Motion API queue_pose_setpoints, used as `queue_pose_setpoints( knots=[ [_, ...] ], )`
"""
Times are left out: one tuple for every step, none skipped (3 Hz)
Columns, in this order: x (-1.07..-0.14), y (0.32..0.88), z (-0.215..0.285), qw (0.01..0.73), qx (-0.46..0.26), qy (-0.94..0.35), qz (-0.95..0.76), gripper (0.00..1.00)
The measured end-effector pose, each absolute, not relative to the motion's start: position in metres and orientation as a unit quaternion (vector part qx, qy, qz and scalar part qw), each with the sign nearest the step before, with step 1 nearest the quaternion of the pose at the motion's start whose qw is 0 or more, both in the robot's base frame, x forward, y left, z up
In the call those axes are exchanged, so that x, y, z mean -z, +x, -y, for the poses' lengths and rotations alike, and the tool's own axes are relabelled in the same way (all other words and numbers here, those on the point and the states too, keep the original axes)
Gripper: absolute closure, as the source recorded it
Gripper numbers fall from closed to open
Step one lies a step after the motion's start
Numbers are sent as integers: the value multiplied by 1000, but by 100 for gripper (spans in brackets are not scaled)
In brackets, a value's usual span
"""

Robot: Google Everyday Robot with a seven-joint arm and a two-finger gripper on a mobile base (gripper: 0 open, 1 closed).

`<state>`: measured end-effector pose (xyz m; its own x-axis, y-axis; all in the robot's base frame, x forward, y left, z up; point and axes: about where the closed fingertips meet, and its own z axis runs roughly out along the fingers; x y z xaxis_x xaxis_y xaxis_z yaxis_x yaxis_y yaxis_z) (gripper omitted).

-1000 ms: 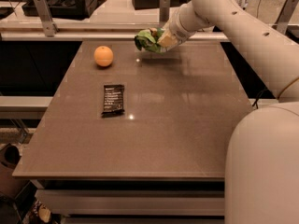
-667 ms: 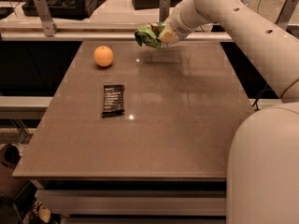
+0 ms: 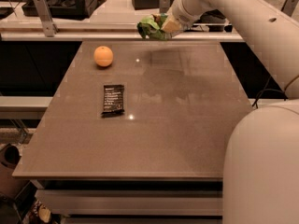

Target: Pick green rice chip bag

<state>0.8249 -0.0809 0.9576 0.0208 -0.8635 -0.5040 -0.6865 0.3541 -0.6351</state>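
The green rice chip bag point(image 3: 150, 27) is a crumpled bright-green bag held in the air above the far edge of the table. My gripper point(image 3: 163, 26) is shut on the bag's right side and holds it clear of the table top. The white arm reaches in from the upper right. The bag's shadow lies on the table just below it.
An orange point(image 3: 103, 56) sits on the far left of the brown table point(image 3: 187, 139). A small flat black packet point(image 3: 113, 99) with white text lies left of centre. A metal rail runs behind the table's far edge. My white base fills the lower right corner.
The gripper has lifted the green bag up and away from the table top, towards the far edge. The orange and the black packet have not moved.
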Motion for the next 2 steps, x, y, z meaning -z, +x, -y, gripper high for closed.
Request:
queue_pose_setpoints(
  knots=[
    [-978,825,88,438,127,-559,-693,100],
    [-1010,833,97,432,168,-558,-689,100]
  ],
)
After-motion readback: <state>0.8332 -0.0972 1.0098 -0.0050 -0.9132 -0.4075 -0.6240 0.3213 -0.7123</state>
